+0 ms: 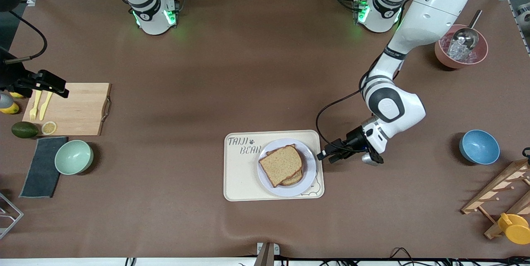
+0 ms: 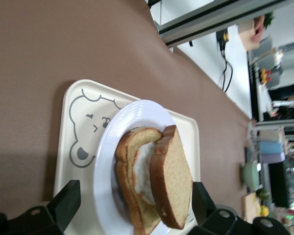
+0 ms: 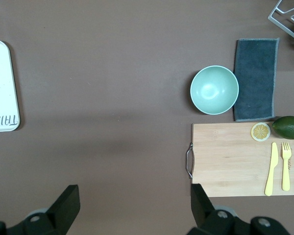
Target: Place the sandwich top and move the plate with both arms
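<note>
Left gripper (image 1: 324, 156) beside sandwich-laden plate (image 1: 287, 191)

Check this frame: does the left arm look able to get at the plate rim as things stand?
Probably yes. The left gripper is open just beside the tray, higher than the plate, with nothing between them; the sandwich top leaves the rim bare.

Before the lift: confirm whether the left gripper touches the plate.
Apart. Front view shows the open left gripper off the plate rim, tray edge between them.
</note>
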### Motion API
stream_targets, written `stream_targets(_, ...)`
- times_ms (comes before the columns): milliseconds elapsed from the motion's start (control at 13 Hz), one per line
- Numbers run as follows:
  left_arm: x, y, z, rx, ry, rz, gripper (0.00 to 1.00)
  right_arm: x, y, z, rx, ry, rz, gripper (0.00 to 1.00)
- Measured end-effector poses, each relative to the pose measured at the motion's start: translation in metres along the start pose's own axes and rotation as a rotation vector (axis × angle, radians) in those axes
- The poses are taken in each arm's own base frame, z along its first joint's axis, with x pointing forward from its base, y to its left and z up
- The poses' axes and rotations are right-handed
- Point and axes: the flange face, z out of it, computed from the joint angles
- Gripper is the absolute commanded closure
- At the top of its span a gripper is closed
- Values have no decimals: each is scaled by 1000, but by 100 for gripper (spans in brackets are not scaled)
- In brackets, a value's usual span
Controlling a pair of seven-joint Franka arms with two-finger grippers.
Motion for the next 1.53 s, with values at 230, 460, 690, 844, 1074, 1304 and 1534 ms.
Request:
stream_targets(230,20,12,-21,76,-41,83,0,0,0,1,0,-1,0,0)
stream_targets(460,34,29,-37,171,-96,138,0,1,0,1,0,-2,1,0)
stream_targets(690,48,54,-58,271,-166,204,0,1,1,2,0,-3,2,0)
stream_targets(844,56,73,-78,350,-216,241,0,1,1,2,0,-3,2,0)
stream_targets(1074,74,107,-119,485,-300,286,0,1,1,2,0,-3,2,0)
stream_targets(1304,85,150,-163,578,-364,276,0,1,1,2,0,-4,2,0)
stream_targets(1534,86,178,-218,736,-362,277,0,1,1,2,0,-4,2,0)
